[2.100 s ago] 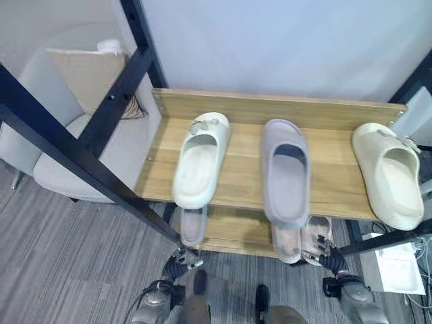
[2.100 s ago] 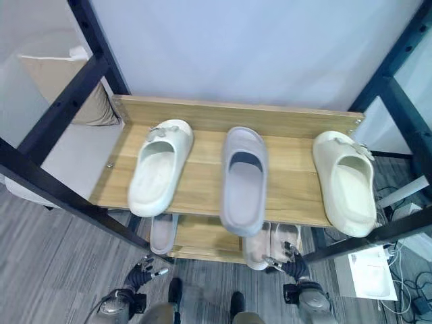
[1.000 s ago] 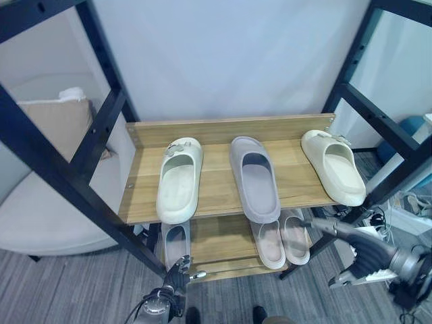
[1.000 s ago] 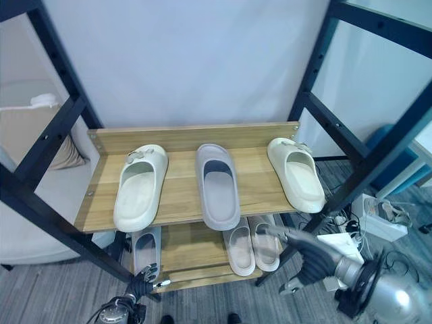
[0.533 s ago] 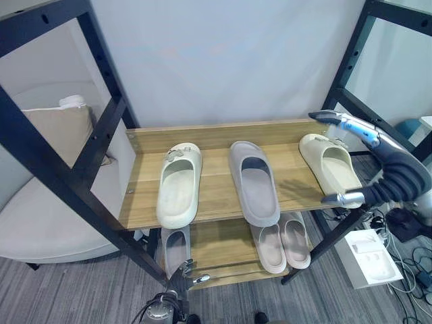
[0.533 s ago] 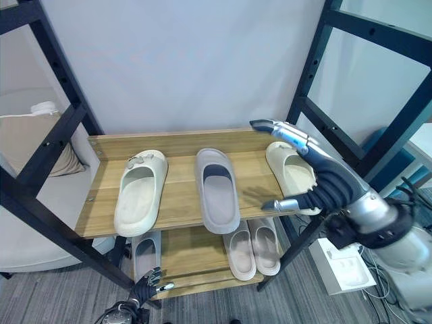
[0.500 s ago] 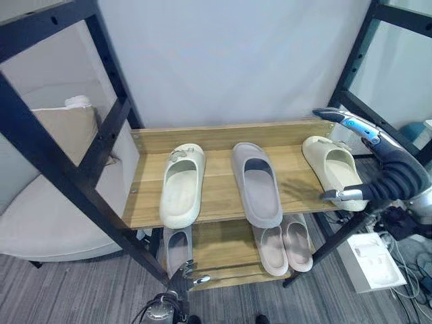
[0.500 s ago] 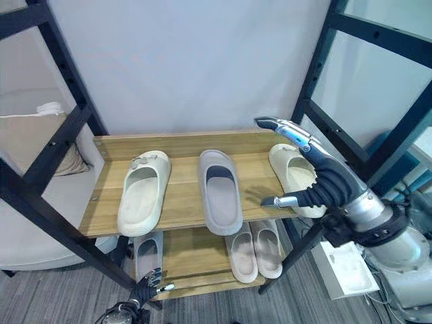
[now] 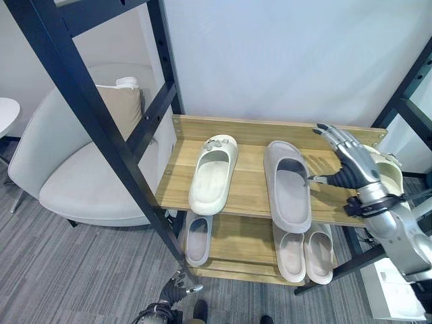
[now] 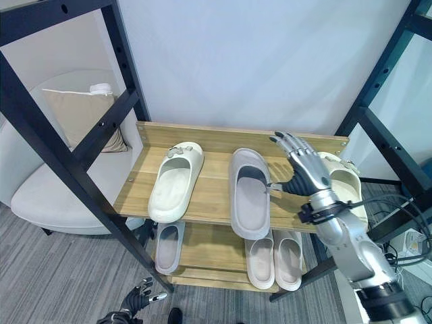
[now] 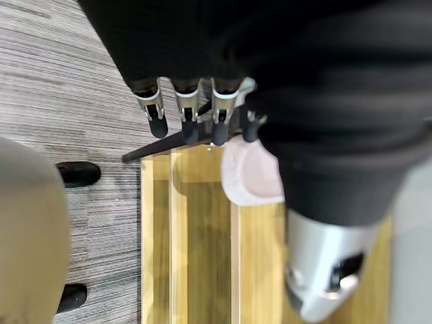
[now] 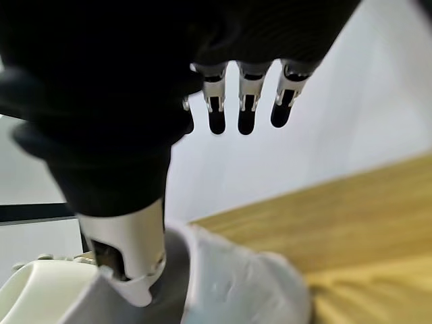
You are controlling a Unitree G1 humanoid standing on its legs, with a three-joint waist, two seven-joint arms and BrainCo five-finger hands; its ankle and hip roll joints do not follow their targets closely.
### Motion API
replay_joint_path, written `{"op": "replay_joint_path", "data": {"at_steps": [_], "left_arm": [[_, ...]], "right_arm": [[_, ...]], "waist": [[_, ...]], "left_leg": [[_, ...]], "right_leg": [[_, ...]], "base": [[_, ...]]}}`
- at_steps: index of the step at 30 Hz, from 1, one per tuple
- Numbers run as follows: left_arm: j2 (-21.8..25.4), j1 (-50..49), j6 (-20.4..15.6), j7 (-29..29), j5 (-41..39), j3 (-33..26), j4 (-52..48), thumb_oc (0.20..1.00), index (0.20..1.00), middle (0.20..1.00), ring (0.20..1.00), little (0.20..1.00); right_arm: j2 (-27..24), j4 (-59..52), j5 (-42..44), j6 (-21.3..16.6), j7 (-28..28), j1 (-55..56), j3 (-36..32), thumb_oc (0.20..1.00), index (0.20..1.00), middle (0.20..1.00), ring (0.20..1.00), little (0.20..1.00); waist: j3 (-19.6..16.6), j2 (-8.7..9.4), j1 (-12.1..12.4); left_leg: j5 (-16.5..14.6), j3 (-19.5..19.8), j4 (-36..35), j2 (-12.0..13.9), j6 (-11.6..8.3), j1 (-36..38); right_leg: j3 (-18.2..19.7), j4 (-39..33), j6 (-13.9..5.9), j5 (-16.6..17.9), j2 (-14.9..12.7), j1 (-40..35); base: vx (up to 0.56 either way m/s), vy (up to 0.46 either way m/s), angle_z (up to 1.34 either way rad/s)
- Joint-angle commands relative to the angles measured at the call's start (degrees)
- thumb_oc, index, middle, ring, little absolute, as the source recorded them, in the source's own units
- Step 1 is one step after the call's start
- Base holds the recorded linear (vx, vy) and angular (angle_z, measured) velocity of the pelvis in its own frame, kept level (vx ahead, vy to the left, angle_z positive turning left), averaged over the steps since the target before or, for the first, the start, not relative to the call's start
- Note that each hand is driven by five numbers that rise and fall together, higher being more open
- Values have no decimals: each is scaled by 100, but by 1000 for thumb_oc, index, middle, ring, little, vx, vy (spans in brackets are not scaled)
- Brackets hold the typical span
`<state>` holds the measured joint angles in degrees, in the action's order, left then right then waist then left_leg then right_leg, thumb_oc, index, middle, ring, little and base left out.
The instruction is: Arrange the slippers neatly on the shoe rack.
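Half a second on, the right hand (image 10: 302,172) has come in from the shelf's right edge and now hangs over the top board between two slippers, fingers (image 10: 287,143) straight and spread, gripping nothing.

On the wooden top shelf of the black-framed shoe rack (image 9: 250,192) lie three foam slides: a cream slipper with a small charm (image 9: 214,173) toward nine o'clock, a long grey slipper (image 9: 288,184) at the centre with its heel just past the front edge, and a second cream slipper (image 10: 345,182) at three o'clock, partly behind the right hand. On the lower shelf, a single grey slipper (image 9: 197,239) sits at seven o'clock and a pale pink pair (image 9: 304,252) side by side at five o'clock.

The left hand (image 11: 202,121) hangs low near the floor by the rack's front foot, fingers relaxed and empty. A pale armchair with a beige cushion (image 9: 81,169) stands beyond the rack at nine o'clock.

The cream mates are well apart, but the step looks like grasping the grey slipper between them. Best to curl the fingers round its strap and lift clear of the cream ones, not drag it.
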<state>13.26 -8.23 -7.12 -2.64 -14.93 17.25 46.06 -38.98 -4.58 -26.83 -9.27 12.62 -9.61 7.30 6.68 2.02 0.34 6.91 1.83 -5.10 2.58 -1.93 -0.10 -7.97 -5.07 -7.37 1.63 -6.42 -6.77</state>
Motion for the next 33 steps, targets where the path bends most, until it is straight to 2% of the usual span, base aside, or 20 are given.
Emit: {"op": "replay_joint_path", "data": {"at_steps": [1, 7, 13, 14, 16, 22, 29, 33], "left_arm": [[139, 440, -194, -64, -116, -130, 9, 1000, 1000, 1000, 1000, 1000], [100, 394, -205, -71, -70, -91, 100, 1000, 1000, 1000, 1000, 1000], [116, 394, -237, -91, -52, -75, 68, 1000, 1000, 1000, 1000, 1000], [143, 392, -256, -95, -58, -87, 7, 1000, 1000, 1000, 1000, 1000], [164, 392, -274, -94, -65, -99, -5, 1000, 1000, 1000, 1000, 1000], [180, 434, -239, -106, -53, -145, 26, 1000, 1000, 1000, 1000, 1000], [157, 474, -221, -109, -53, -173, 46, 1000, 1000, 1000, 1000, 1000], [156, 515, -215, -220, -106, -229, -24, 1000, 1000, 1000, 1000, 1000]], "right_arm": [[-2, -15, 324, -27, 265, -661, -1, 1000, 1000, 1000, 1000, 1000], [159, 213, 222, 9, 276, -818, 233, 1000, 1000, 1000, 1000, 1000], [-1, 541, -52, 108, 296, -867, 319, 1000, 1000, 1000, 1000, 1000], [-118, 652, -256, 180, 340, -870, 302, 953, 953, 953, 953, 953], [-244, 924, -489, 256, 442, -880, 319, 200, 200, 200, 200, 200], [-334, 1213, -811, 478, 401, -871, 284, 200, 200, 200, 200, 200], [-260, 1121, -758, 501, 370, -847, 214, 200, 200, 200, 200, 200], [205, 94, 25, 334, 635, -736, -364, 200, 200, 200, 200, 200]], "waist": [[213, 189, 287], [247, 197, 416], [249, 196, 470], [251, 199, 487], [256, 194, 492], [268, 195, 516], [262, 179, 500], [240, 158, 445]], "left_leg": [[-993, 249, 176, -193, 123, 556], [-964, 329, 130, -206, 124, 528], [-956, 381, 115, -220, 112, 528], [-954, 404, 117, -227, 106, 524], [-955, 452, 112, -230, 99, 525], [-942, 548, 101, -232, 83, 511], [-918, 595, 87, -233, 71, 513], [-874, 581, 82, -214, 65, 500]], "right_leg": [[-169, 30, 82, -394, 23, -43], [-256, 9, 64, -405, 10, -50], [-324, 7, 57, -430, -4, -87], [-344, 7, 59, -435, -6, -92], [-390, 7, 55, -441, -17, -116], [-516, 12, 60, -462, -31, -156], [-575, 15, 73, -468, -32, -187], [-572, 8, 87, -459, -14, -163]], "base": [[37, 7, 15], [26, 5, 13], [12, 5, 2], [13, 1, 4], [19, 6, 11], [4, 0, 10], [0, 1, 2], [-15, -7, 2]]}}
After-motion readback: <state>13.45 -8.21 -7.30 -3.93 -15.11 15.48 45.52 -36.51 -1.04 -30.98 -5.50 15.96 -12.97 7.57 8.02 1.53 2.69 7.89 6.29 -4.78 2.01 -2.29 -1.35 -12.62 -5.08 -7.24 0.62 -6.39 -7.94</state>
